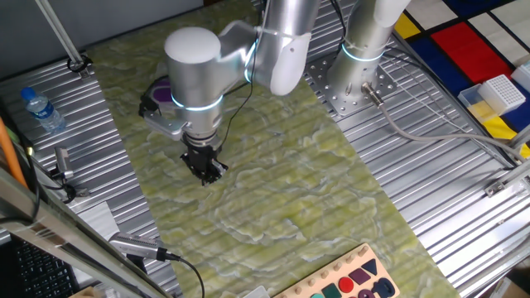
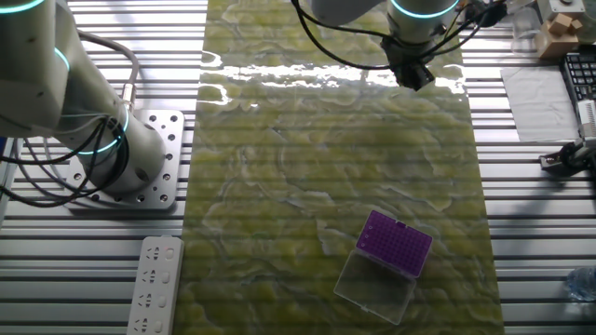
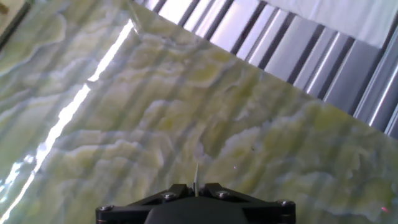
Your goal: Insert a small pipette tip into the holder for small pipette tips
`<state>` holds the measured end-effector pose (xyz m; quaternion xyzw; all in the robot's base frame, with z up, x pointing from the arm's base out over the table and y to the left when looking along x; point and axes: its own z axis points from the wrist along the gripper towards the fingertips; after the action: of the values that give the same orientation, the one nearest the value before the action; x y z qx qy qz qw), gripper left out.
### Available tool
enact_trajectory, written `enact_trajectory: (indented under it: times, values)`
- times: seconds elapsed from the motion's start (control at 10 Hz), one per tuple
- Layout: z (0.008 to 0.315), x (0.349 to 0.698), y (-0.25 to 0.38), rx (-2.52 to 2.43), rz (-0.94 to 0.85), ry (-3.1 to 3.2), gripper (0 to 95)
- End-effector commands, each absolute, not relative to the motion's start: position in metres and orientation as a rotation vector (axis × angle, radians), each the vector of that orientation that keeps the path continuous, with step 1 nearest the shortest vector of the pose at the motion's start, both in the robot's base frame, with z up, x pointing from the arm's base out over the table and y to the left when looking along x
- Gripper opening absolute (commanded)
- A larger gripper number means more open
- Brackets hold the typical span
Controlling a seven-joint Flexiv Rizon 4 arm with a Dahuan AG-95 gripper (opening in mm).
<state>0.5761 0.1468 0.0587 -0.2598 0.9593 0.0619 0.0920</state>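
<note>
**Tip in hand, holder not yet reached**

The pincer is closed on a thin pale pipette tip, which sticks out between the fingers in the hand view. So the pick-up looks done; carrying it over and inserting it remain.

The purple holder lies on the green marbled mat with its clear lid open beside it. In the other fixed view it sits toward five o'clock, well apart from the pincer up near one o'clock.

The tabletop is ribbed metal. A water bottle stands at nine o'clock in one fixed view, a white gridded rack at three o'clock.
</note>
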Motion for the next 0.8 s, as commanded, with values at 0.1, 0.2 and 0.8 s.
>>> enact_trajectory:
  times: [0.1,0.2,0.8]
  values:
    - [0.059,0.573,0.145,-0.725,0.175,2.869,19.0]
    - [0.056,0.573,0.144,-0.704,0.176,2.878,19.0]
    - [0.037,0.569,0.144,-0.666,0.174,2.883,19.0]
